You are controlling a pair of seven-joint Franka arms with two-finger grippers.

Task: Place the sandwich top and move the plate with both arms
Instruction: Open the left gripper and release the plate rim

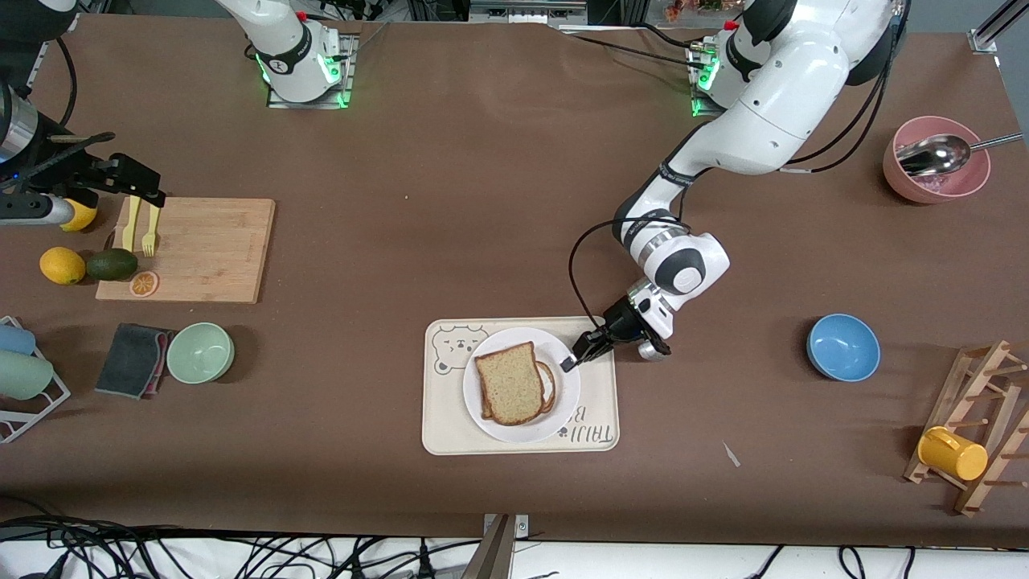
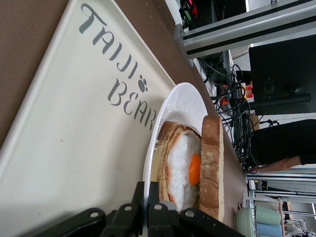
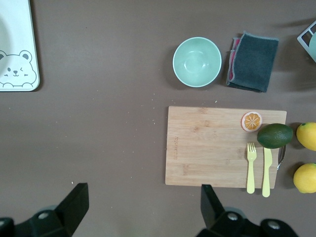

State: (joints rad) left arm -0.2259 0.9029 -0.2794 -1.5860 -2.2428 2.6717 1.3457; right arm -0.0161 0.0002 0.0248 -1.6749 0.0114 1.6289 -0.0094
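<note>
The sandwich top (image 1: pixel 508 382), a speckled tan slice, lies on the egg slice on the white plate (image 1: pixel 522 434). The plate stands on the cream bear tray (image 1: pixel 450 426). My left gripper (image 1: pixel 571 362) is shut on the plate's rim at the edge toward the left arm's end. The left wrist view shows its jaws (image 2: pixel 153 197) pinching the plate's rim (image 2: pixel 185 103), with the sandwich top (image 2: pixel 212 163) on the fried egg (image 2: pixel 193 168). My right gripper (image 1: pixel 129 178) is open and empty, up over the table at the right arm's end, and waits there; its fingers (image 3: pixel 74 202) stand wide apart.
A wooden cutting board (image 1: pixel 193 249) holds a yellow fork and knife (image 1: pixel 141 225) and an orange slice. Lemons, an avocado (image 1: pixel 111 264), a green bowl (image 1: pixel 200 352) and a grey cloth (image 1: pixel 133 359) lie nearby. A blue bowl (image 1: pixel 842 346), a pink bowl (image 1: pixel 936 161) and a mug rack (image 1: pixel 977 426) stand toward the left arm's end.
</note>
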